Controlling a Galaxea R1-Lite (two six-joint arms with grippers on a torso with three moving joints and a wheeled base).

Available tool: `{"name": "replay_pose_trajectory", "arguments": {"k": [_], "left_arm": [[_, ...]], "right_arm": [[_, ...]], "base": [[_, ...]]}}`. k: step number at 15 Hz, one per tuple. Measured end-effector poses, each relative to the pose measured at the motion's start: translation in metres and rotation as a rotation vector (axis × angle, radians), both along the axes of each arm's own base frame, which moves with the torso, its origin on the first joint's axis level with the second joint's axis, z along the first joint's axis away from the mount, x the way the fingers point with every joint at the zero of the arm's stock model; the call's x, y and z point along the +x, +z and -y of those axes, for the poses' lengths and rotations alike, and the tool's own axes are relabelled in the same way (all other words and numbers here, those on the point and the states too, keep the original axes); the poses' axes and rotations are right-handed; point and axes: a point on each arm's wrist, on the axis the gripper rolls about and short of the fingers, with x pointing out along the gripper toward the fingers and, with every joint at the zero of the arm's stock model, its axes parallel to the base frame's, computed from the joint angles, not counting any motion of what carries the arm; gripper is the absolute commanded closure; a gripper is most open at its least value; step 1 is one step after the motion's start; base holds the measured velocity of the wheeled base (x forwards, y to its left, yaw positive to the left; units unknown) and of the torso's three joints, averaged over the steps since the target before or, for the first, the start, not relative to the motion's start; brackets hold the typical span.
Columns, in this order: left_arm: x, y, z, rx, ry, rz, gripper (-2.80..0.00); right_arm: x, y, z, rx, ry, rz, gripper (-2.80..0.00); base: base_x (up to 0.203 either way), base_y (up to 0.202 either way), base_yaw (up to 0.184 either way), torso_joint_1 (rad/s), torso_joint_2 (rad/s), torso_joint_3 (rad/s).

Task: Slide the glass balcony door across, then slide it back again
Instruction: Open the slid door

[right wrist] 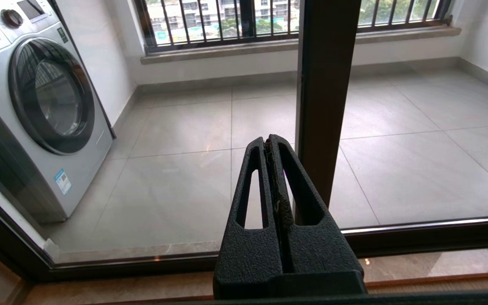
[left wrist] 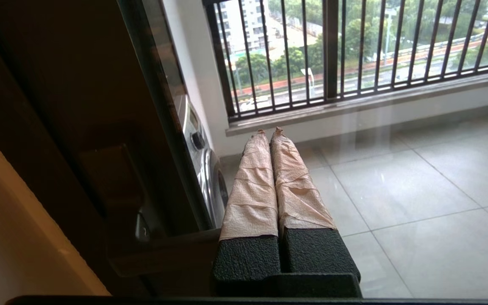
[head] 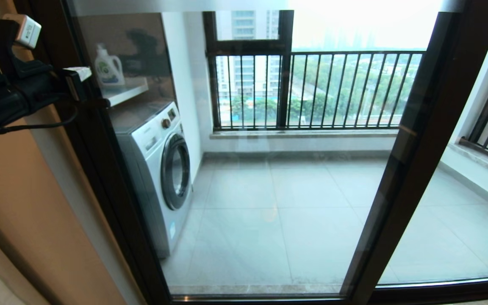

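The glass balcony door fills most of the head view: a big clear pane w/ a dark frame, its left edge by the tan wall and its right edge a dark post that lines up w/ the next glass panel. So the door looks closed, or very near closed. The left gripper is up high at the door's left edge, close to the dark frame and the handle part there. Its two taped fingers are pressed together w/ nothing between them. I think it sits there b/c that is the side you push from: fingers squeezed flat make a firm bar to lean on the frame or hook by the handle. From these views I can't tell if it is touching the frame or just beside it. The right gripper is low, near the floor track, pointing at the dark post; its fingers are together too and hold nothing. It looks like it just waits. Behind the glass are a washing machine, a shelf w/ a soap bottle, and the black railing window. My guess: the slide across is not yet started, or the door is already back
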Motion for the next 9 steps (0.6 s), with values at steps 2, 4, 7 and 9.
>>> {"name": "replay_pose_trajectory", "arguments": {"k": [2, 4, 7, 9], "left_arm": [[0.002, -0.007, -0.001, -0.003, 0.002, -0.021, 0.0], [0.003, -0.013, -0.002, -0.005, 0.0, -0.042, 0.0], [0.004, -0.026, -0.002, -0.008, 0.002, -0.084, 0.0], [0.003, -0.036, -0.002, -0.009, 0.002, -0.116, 0.0]], "right_arm": [[0.0, 0.0, 0.0, 0.0, 0.0, 0.0, 0.0], [0.0, 0.0, 0.0, 0.0, 0.0, 0.0, 0.0], [0.0, 0.0, 0.0, 0.0, 0.0, 0.0, 0.0], [0.0, 0.0, 0.0, 0.0, 0.0, 0.0, 0.0]], "base": [[0.0, 0.0, 0.0, 0.0, 0.0, 0.0], [0.0, 0.0, 0.0, 0.0, 0.0, 0.0], [0.0, 0.0, 0.0, 0.0, 0.0, 0.0], [0.0, 0.0, 0.0, 0.0, 0.0, 0.0]]}}
